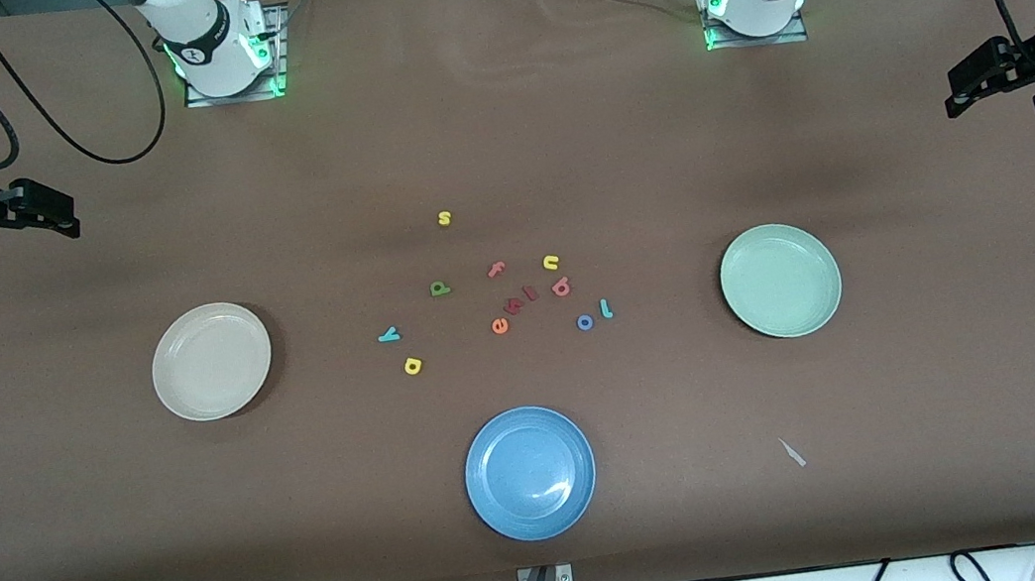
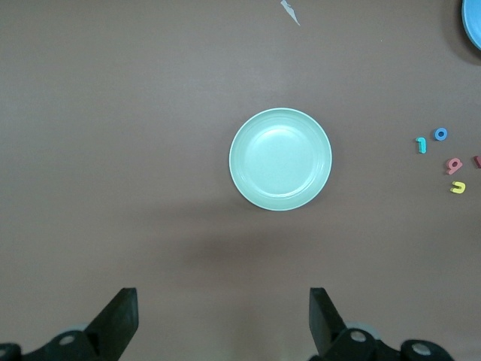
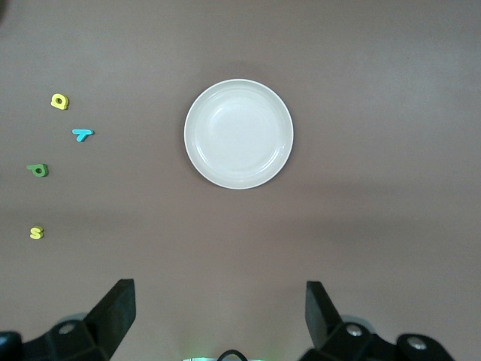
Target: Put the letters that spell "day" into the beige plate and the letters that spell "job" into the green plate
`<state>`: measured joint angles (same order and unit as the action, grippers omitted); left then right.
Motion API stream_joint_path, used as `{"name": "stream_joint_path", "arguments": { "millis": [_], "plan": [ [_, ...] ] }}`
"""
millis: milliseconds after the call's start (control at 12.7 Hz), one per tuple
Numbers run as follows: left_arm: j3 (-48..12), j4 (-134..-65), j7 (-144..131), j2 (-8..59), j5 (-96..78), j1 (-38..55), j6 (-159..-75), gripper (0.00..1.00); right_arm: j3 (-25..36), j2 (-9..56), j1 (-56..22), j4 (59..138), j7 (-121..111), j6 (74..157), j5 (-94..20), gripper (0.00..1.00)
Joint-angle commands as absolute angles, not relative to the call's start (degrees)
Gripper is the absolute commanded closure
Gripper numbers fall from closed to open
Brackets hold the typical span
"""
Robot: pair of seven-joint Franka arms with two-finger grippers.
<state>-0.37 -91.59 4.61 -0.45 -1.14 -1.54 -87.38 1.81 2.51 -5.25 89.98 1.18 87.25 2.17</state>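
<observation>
Brown tabletop, nothing sorted yet: right gripper (image 1: 73, 217) hangs jaws wide and empty at the table's ten o'clock edge, the beige plate (image 1: 211, 361) bare below it. Centre cluster: "y" (image 1: 389, 334), "a" (image 1: 412, 365), "d" (image 1: 440, 288), then "b" (image 1: 561, 287), "o" (image 1: 585, 323), "l" (image 1: 606, 309). The risk is those neighbours "f" (image 1: 496, 269) and "e" (image 1: 499, 326), easily snagged. Green plate (image 1: 780, 280) is empty; left gripper (image 1: 951, 101) waits, spread wide, at two o'clock.

Both arms wait raised: left claw (image 1: 957, 95) at the frame's right edge, right claw (image 1: 63, 215) at its left edge, fingers spread wide.
</observation>
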Motion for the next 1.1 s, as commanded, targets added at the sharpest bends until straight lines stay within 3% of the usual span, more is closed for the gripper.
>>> {"name": "stream_joint_path", "arguments": {
  "millis": [0, 1023],
  "plan": [
    [-0.62, -90.62, 4.75, -0.26, -1.58, -1.67, -86.48, 0.0, 1.58, 2.64, -5.01, 89.3, 0.88, 86.66, 2.9, 0.0],
    [-0.62, -90.62, 5.01, -0.26, -1.49, -1.32, -85.52, 0.0, 1.67, 2.64, -5.01, 89.21, 0.88, 86.66, 2.9, 0.0]
  ]
}}
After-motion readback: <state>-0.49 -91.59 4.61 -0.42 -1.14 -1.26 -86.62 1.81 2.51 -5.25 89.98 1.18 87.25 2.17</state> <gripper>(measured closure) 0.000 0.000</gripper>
